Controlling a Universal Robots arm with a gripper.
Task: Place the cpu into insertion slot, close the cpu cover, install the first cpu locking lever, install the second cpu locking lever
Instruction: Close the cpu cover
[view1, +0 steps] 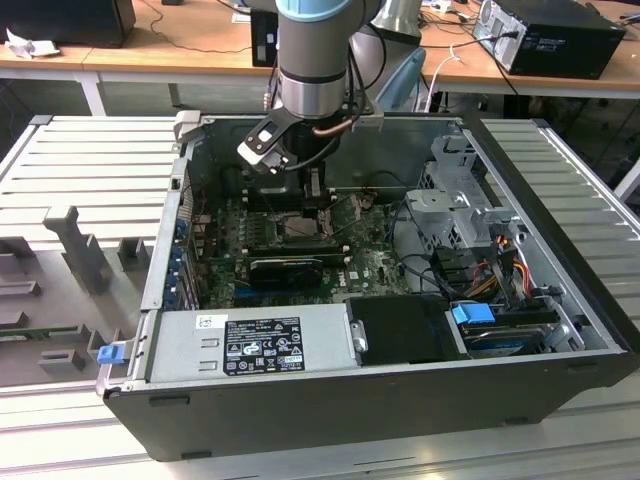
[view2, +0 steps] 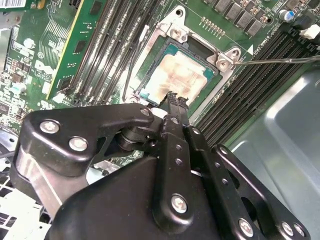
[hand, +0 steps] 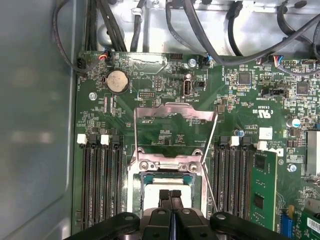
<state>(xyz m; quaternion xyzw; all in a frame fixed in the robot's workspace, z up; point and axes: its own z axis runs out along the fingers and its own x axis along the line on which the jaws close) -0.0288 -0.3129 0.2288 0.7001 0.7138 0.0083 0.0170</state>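
A grey ribbed bench (view1: 100, 150) carries an open computer case (view1: 330, 400), and the arm (view1: 310, 70) reaches down into it over the green board (hand: 150, 75).

The gripper (view2: 172, 96) is the nearest thing to the work. Its fingers are pressed together with no gap, and nothing shows between them. Their tips hang right over the slot (view2: 226, 56), at the edge of the chip or touching it; I cannot tell which.

Directly under the tips, the slot holds the cpu (view2: 182, 75). It lies flat inside the metal rim, its dull top bare and the teal edges of its card showing all round. The first step looks done.

Just beyond the gripper, on the slot's hinge side, the cover (hand: 175, 112) seems to stand raised. In the first wrist view its far edge and thin side rails frame bare board instead of the chip, so I judge that closing it is not yet done.

A thin lever (view2: 280, 60) angles away from a corner of the slot, off to one side of the gripper and clear of any catch. A second rod (view2: 132, 65) runs along the opposite side and reads as the other lever, though less surely. With the cover up, neither can be latched, so cover and both levers remain.
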